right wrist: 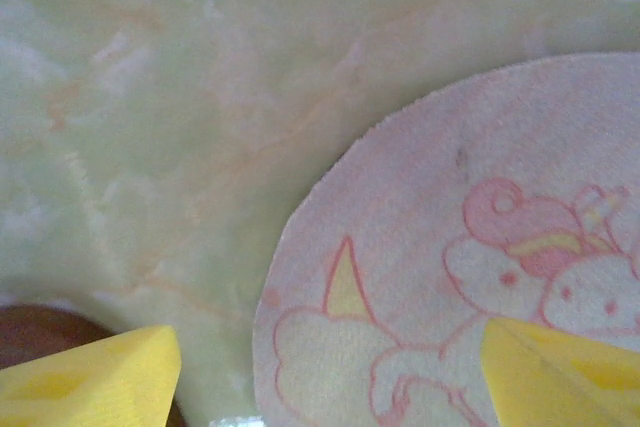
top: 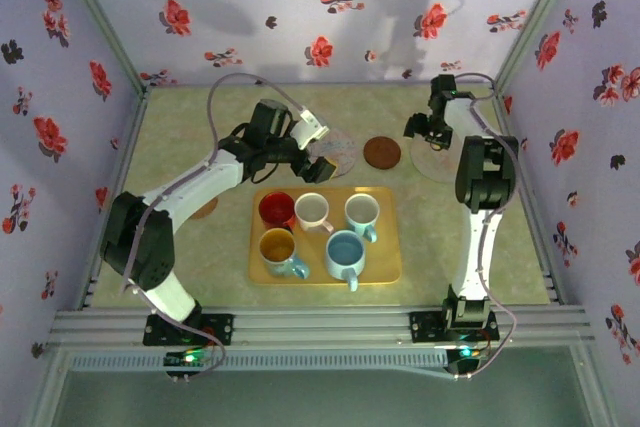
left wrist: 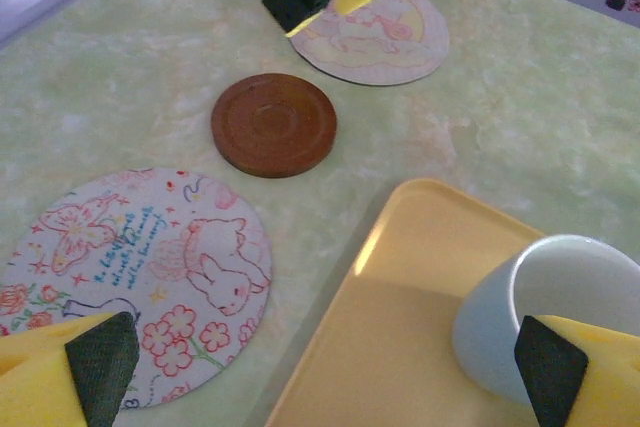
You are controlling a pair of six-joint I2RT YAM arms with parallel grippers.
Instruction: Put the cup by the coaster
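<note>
Five cups stand in the yellow tray (top: 385,267): red (top: 277,209), cream (top: 313,211), white (top: 361,212), yellow (top: 278,246) and blue (top: 345,251). A rabbit-print coaster (left wrist: 140,277) lies just beyond the tray's far edge, with a brown wooden coaster (top: 381,152) to its right and a unicorn-print coaster (right wrist: 470,267) further right. My left gripper (top: 322,159) hovers open over the rabbit coaster and the tray's edge (left wrist: 400,247); its right finger (left wrist: 555,367) is close to a pale cup (left wrist: 550,307). My right gripper (top: 425,128) is open low over the unicorn coaster, holding nothing.
Another brown disc (top: 206,209) peeks out from under the left arm, left of the tray. Flower-patterned walls close in the table on three sides. Bare tabletop lies in front of the tray and at the back left.
</note>
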